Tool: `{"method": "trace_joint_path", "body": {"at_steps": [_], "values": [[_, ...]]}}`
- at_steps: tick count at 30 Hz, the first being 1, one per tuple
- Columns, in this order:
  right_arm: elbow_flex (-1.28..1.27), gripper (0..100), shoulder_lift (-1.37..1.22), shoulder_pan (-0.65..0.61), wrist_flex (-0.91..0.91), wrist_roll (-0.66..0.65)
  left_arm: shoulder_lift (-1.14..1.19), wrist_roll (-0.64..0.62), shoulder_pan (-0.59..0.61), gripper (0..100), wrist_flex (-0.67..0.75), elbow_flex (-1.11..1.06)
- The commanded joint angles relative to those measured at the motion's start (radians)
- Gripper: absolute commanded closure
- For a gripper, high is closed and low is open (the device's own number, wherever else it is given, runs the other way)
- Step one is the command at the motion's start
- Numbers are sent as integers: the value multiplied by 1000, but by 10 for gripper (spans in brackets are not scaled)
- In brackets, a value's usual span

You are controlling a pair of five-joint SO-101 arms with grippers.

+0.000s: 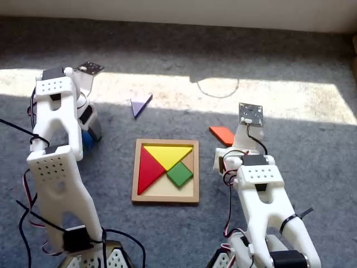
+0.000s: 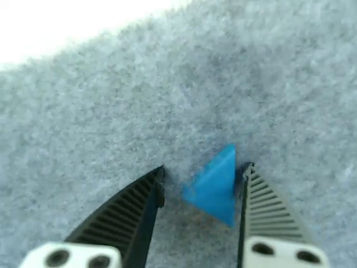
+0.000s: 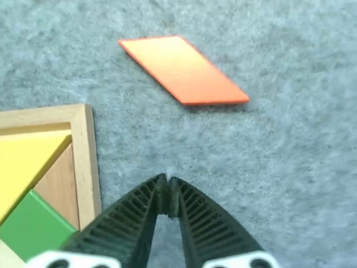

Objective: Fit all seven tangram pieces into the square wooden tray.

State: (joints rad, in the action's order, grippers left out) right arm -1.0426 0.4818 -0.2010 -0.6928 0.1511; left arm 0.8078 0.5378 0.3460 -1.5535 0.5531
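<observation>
Grey carpet (image 1: 279, 156) carries everything; wooden tray (image 1: 134, 170) sits near its middle, between the 2 arms

Tray contents: red triangle (image 1: 148, 167), yellow triangle (image 1: 167, 154), green square (image 1: 179, 174), small brown triangle. 4 seated; bare wood along the near edge

Loose on the carpet: purple triangle (image 1: 139, 104) beyond the tray's far edge, orange parallelogram (image 3: 181, 70) off its far right corner, blue triangle (image 2: 215, 184) well left of the tray

Left gripper (image 2: 204, 167): fingers apart, low over the carpet, straddling the blue triangle. 1 finger is at the piece's edge, the other stands off with carpet between

Right gripper (image 3: 167, 180): fingers together, holding nothing, over the carpet just outside the tray's right edge, short of the orange parallelogram

Step in hand, as I read it: pick up the blue triangle

Risks:
- Piece is not centred in the gap, so closing would likely shove it sideways before the far finger arrives
- Triangle edges slant, so a squeeze on 2 non-parallel sides may spin the piece or squirt it out toward its point
- Piece lies flat and thin on soft pile; fingers set too high could ride over it, too low could drag in the carpet
- A twisted grip would probably leave it propped on the rim or on a seated piece
- Tray looks unfixed; a nudge from the right gripper could shift it and unseat the 4 pieces
</observation>
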Motion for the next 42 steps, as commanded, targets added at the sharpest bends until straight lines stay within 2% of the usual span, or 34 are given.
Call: {"method": "trace_joint_path", "body": {"at_steps": [1, 13, 18, 28, 31, 42], "values": [[-1, 992, 38, 12, 16, -46, -21, 9, 12, 779, -68, 48], [-1, 992, 38, 12, 16, -46, -15, 5, 8, 784, -78, 44], [-1, 992, 38, 12, 16, -46, -13, 8, 4, 836, -72, 44], [-1, 992, 38, 12, 16, -46, -21, 6, -16, 844, -81, 44], [-1, 992, 38, 12, 16, -48, -22, 8, -24, 881, -123, 48], [-1, 992, 38, 12, 16, -49, -191, 5, -48, 900, -201, 35]]}}
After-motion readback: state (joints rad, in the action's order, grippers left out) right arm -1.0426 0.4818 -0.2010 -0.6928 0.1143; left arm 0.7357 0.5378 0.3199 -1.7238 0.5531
